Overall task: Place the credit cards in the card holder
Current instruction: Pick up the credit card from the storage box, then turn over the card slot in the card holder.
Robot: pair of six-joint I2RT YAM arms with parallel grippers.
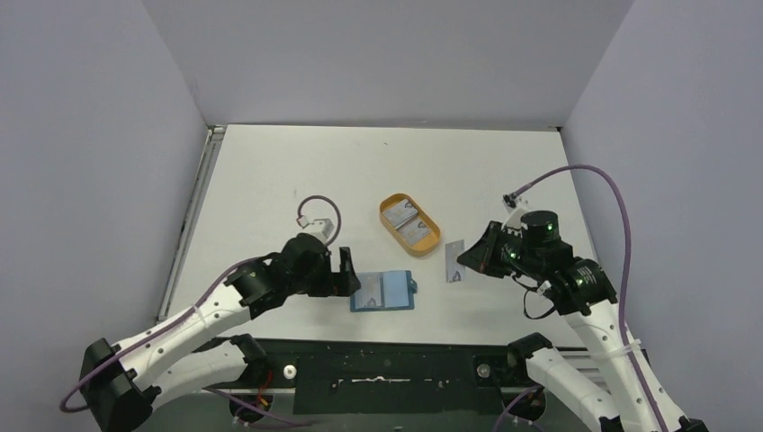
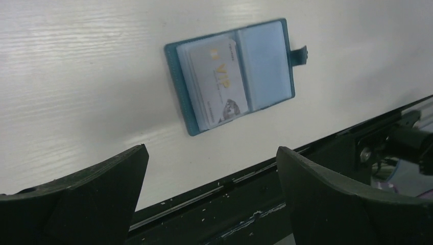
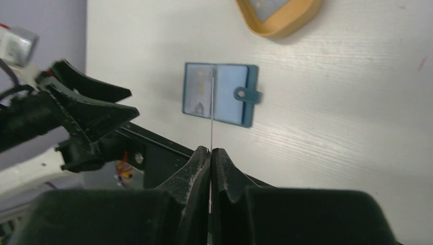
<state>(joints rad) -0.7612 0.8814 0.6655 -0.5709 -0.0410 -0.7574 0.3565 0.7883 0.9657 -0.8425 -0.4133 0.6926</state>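
Note:
The card holder [image 1: 384, 291] lies open and flat near the table's front edge, teal with light blue pockets [image 2: 265, 61] [image 3: 230, 94]. One credit card [image 2: 217, 76] with gold print sits in its left pocket. My left gripper [image 1: 346, 270] [image 2: 212, 153] stands open just left of the holder, nothing between its fingers. My right gripper [image 1: 463, 261] [image 3: 211, 151] is shut on another credit card [image 1: 454, 262], held above the table to the right of the holder. In the right wrist view this card [image 3: 211, 112] shows edge-on as a thin line over the holder's fold.
An orange-tan oval tray [image 1: 430, 247] [image 3: 286, 28] lies behind the holder with two more cards [image 1: 405, 220] in it. The black front rail [image 2: 245, 204] runs just below the holder. Grey walls close in the left, back and right sides.

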